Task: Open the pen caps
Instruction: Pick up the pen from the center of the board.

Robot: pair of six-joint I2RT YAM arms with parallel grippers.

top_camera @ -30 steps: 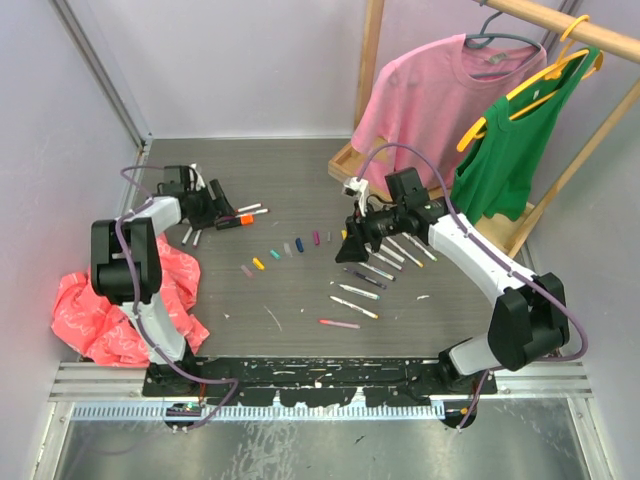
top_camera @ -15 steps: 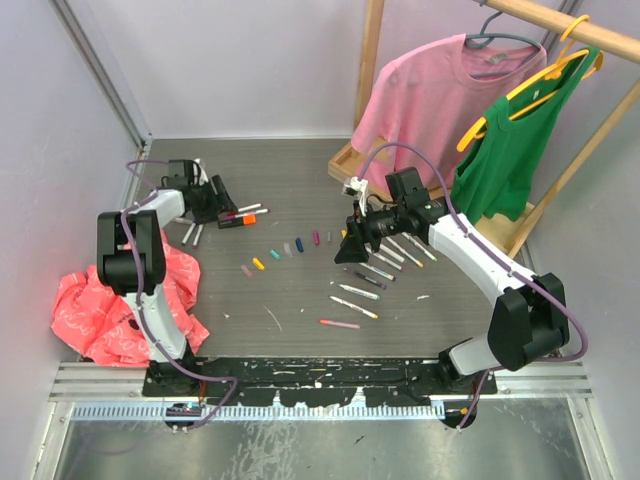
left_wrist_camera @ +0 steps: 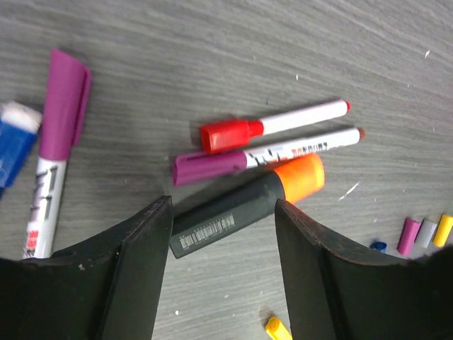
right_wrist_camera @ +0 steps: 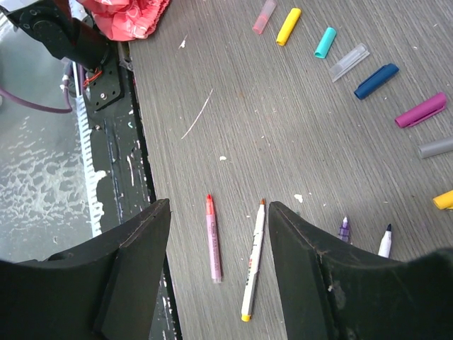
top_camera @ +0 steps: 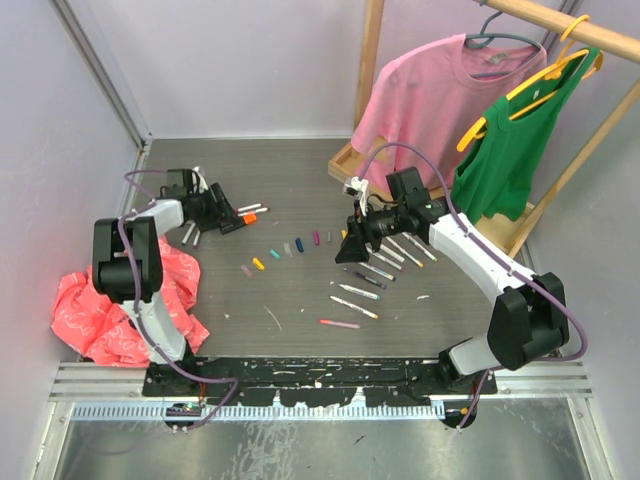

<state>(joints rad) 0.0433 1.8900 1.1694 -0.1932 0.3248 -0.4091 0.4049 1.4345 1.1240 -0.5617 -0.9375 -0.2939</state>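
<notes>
My left gripper (left_wrist_camera: pixel 223 212) hangs open low over the table, its fingers either side of the black barrel of a thick orange-capped marker (left_wrist_camera: pixel 244 209), without touching it. Beside the marker lie a red-capped pen (left_wrist_camera: pixel 272 125) and a purple-capped pen (left_wrist_camera: pixel 265 156), with another purple-capped pen (left_wrist_camera: pixel 56 149) to the left. From above, the left gripper (top_camera: pixel 222 218) is at the far left of the table. Loose pen caps (top_camera: pixel 275 254) lie in a row mid-table. My right gripper (top_camera: pixel 350 250) hovers open and empty above uncapped pens (right_wrist_camera: pixel 214 237).
A red cloth (top_camera: pixel 110 300) lies crumpled at the near left. A pink shirt (top_camera: pixel 430 90) and a green top (top_camera: pixel 510 150) hang on a wooden rack (top_camera: pixel 372 60) at the back right. More uncapped pens (top_camera: pixel 400 250) lie under the right arm.
The left gripper's jaws have narrowed and it has shifted slightly over the orange-capped marker. The right arm has not moved.
</notes>
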